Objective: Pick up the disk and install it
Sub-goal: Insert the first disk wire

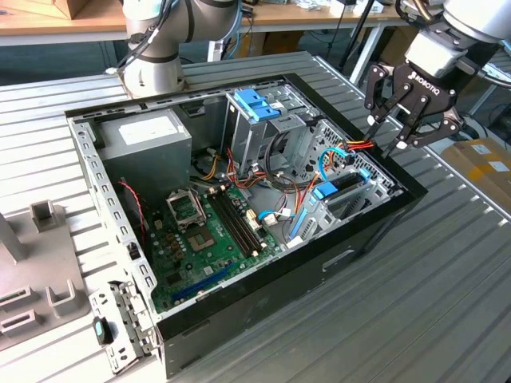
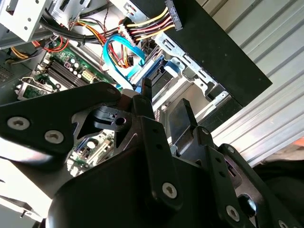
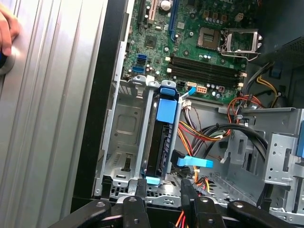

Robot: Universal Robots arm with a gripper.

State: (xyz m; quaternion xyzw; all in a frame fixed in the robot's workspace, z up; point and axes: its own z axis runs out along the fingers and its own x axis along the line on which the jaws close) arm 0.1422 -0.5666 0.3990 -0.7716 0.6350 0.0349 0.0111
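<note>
The disk (image 1: 345, 185) stands on edge in a metal bay at the case's side, at the exterior view's right, its dark face framed by blue rails. In the first wrist view the disk (image 3: 160, 142) sits in its slot with a blue tab on the end towards the motherboard. My gripper (image 1: 387, 136) hangs above and just outside that side of the case, open, with nothing between its fingers. Both wrist views look down past the gripper (image 3: 164, 192) (image 2: 164, 102) onto the bay, and the disk's blue carrier (image 2: 159, 71) shows beyond the fingertips.
The open computer case (image 1: 375, 231) lies on a ribbed metal table. Inside are a grey power-supply box (image 1: 144, 136), a drive cage with a blue latch (image 1: 255, 104), the motherboard (image 1: 207, 231) and loose cables (image 3: 209, 133). A person's hand (image 3: 5, 31) rests on the table beside the case.
</note>
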